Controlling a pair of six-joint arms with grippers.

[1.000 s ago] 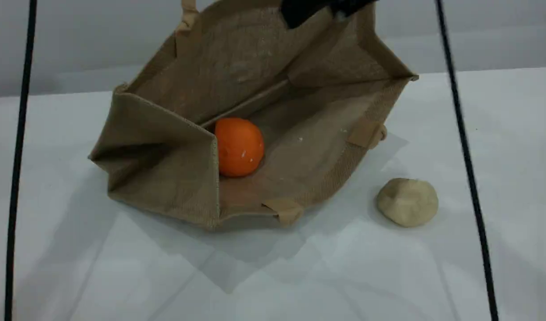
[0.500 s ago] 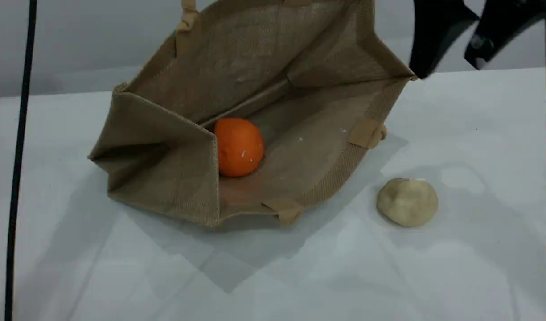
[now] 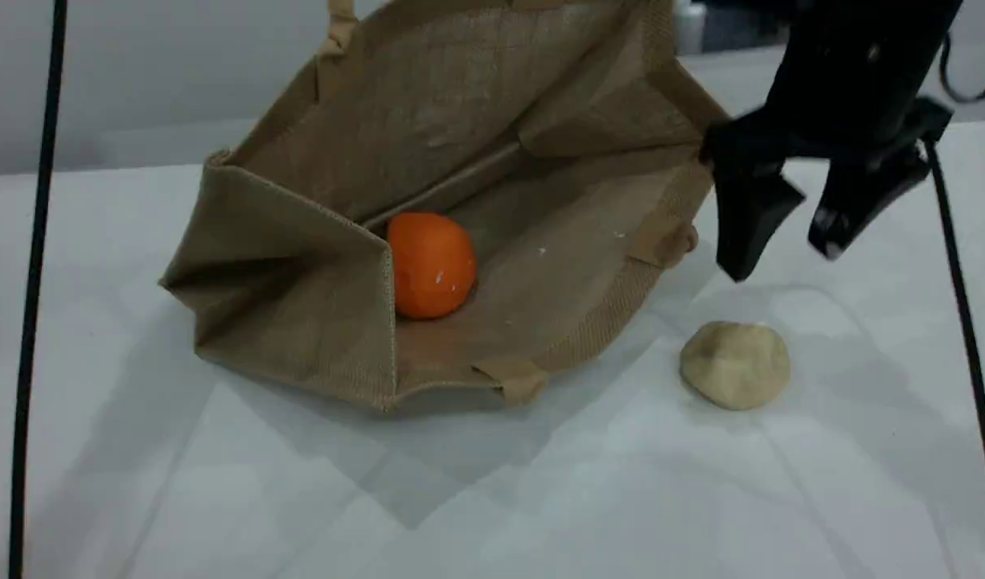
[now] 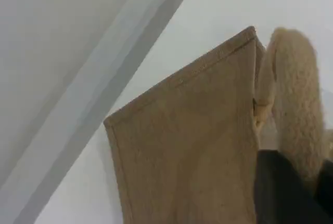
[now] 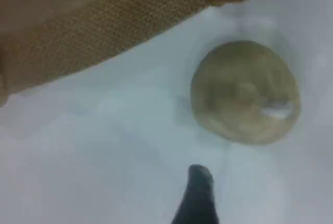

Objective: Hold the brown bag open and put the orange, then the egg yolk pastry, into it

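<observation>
Black right hand [image 3: 784, 261] wide open above egg yolk pastry [image 3: 735, 364].

Tan-brown woven jute tote bag [image 3: 299, 305]: lying on its side, mouth gaping, just left of the right gripper's fingers [image 3: 745, 233]. Bright orange round fruit [image 3: 430, 264]: inside on the lower wall, well left of them. Pale beige lumpy pastry ball [image 3: 735, 364]: below those fingers, near, untouched.

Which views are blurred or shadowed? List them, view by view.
Scene view: brown bag sharp, casting a soft shadow; right gripper slightly smeared. Right wrist view: egg yolk pastry out of focus. Left wrist view: beige handle blurred up close.
</observation>
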